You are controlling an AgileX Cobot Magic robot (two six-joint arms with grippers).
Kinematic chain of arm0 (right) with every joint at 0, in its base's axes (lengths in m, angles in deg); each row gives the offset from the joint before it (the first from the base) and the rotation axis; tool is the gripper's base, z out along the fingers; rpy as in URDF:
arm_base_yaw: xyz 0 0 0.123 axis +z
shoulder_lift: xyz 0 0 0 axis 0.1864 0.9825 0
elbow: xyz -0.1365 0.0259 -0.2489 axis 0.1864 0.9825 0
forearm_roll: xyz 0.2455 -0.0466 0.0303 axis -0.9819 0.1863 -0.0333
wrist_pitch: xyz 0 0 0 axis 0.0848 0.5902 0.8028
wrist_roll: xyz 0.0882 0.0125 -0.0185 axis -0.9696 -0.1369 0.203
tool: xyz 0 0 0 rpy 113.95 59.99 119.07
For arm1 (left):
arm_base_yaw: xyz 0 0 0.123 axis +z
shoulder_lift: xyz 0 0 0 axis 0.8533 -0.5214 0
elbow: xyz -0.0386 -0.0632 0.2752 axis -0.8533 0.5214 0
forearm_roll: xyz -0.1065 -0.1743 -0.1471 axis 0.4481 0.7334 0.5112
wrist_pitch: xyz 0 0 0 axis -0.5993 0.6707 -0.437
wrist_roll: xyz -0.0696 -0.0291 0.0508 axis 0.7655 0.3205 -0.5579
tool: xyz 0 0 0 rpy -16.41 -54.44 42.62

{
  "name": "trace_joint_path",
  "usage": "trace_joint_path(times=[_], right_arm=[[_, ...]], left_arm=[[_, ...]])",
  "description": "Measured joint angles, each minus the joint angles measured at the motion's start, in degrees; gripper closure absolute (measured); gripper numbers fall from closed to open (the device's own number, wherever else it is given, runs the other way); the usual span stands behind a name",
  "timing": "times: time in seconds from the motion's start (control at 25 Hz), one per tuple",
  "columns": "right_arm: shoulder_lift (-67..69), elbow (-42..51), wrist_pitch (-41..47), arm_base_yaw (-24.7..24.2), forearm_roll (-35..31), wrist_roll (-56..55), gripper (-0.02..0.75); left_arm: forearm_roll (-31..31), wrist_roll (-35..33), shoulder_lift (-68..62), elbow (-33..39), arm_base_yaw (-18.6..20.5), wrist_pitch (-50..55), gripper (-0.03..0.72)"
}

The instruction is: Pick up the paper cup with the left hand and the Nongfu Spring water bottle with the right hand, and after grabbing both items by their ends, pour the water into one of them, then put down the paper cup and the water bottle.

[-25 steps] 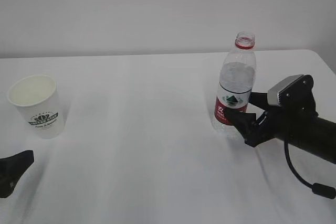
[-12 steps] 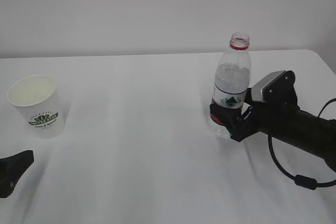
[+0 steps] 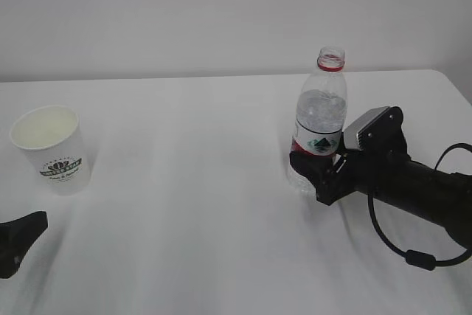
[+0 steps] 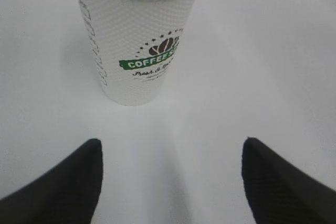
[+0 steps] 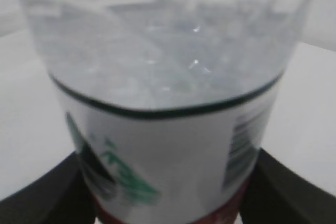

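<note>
The paper cup (image 3: 53, 149) stands upright at the left of the white table, white with a green coffee logo, and looks empty. My left gripper (image 3: 18, 237) is in front of it and apart from it. In the left wrist view the left gripper (image 4: 170, 150) is open, with the paper cup (image 4: 139, 40) beyond its fingertips. The Nongfu Spring water bottle (image 3: 318, 119) stands uncapped at the right, with water in it. My right gripper (image 3: 313, 160) is closed around its red-labelled lower part. In the right wrist view both fingers of the right gripper (image 5: 168, 198) press the sides of the bottle (image 5: 168, 103).
The right arm's black cable (image 3: 413, 260) loops over the table near the front right. The table's right edge (image 3: 461, 90) runs close behind the right arm. A plain white wall backs the table.
The right arm has moved left, taking the bottle between its fingers and nudging it a little left. Its fingers have drawn in against the bottle. The left gripper and the cup have stayed put.
</note>
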State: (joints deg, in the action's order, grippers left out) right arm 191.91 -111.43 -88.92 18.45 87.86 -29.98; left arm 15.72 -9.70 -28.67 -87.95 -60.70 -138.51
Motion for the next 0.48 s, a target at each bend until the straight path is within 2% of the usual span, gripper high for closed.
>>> trace_joint_path(times=[0.16, 0.48], right_arm=[[0.0, 0.0, -0.2, 0.0, -0.1, 0.0, 0.240], [-0.4, -0.1, 0.3, 0.0, 0.4, 0.0, 0.247]], left_arm=[[0.0, 0.0, 0.0, 0.0, 0.0, 0.0, 0.096], [-0.1, 0.0, 0.0, 0.0, 0.0, 0.0, 0.097]])
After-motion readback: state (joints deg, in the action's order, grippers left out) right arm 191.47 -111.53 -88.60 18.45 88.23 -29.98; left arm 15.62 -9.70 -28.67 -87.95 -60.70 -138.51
